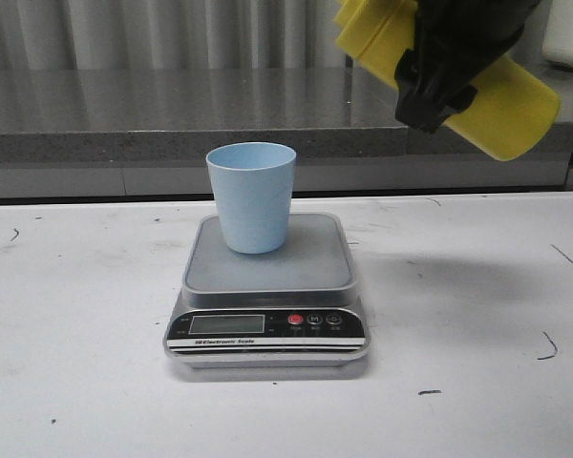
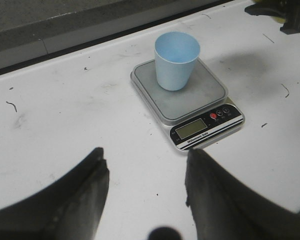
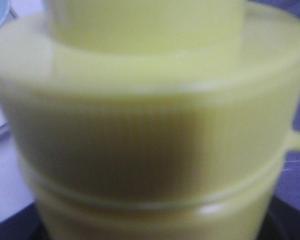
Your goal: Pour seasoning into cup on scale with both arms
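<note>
yellow seasoning point(image 1: 497, 105) hangs tilted in the air at two o'clock from the cup point(image 1: 251, 196), clenched in the right gripper point(image 1: 449, 81), its nozzle out of frame. cup stands upright on the scale point(image 1: 267, 286), apparently empty. left gripper point(image 2: 145, 190) hovers released over the white surface point(image 1: 76, 334). lifting looks done; pouring remains.

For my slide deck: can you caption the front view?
Right gripper holds the tilted yellow squeeze bottle above a pale blue cup on the digital kitchen scale.
</note>
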You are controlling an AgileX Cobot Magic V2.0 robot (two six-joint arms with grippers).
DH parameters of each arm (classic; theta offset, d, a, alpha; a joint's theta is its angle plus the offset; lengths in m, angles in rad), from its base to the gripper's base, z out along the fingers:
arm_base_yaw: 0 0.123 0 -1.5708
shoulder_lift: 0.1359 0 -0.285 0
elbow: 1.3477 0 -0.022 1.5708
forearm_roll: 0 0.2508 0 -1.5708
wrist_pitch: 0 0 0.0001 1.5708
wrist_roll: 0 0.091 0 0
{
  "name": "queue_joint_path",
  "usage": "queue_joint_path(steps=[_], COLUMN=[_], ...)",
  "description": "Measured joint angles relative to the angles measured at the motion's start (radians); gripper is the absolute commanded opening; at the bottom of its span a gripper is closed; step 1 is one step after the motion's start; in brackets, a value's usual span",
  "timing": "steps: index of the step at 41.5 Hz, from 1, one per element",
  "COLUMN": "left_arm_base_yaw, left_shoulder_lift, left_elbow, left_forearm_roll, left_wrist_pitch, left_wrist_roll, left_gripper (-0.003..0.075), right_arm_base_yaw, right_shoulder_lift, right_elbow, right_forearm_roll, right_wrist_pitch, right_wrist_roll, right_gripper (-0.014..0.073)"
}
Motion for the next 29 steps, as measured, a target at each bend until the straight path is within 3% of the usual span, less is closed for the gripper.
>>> queue_joint_path(steps=[16, 29], left_arm_base_yaw=[0.000, 0.000], left_shoulder_lift=[0.000, 0.000], left_elbow=[0.000, 0.000], left_forearm_roll=[0.000, 0.000], left_wrist_pitch=[0.000, 0.000], left_wrist_roll=[0.000, 0.000], left_gripper=[0.0355, 0.0355], right_arm_base_yaw=[0.100, 0.125], right_shoulder_lift=[0.118, 0.171], right_elbow=[-0.007, -0.074], right_forearm_roll=[-0.289, -0.404], right_wrist_pitch=[0.136, 0.216], right_wrist_roll=[0.000, 0.000], right_gripper=[0.0350, 0.0350])
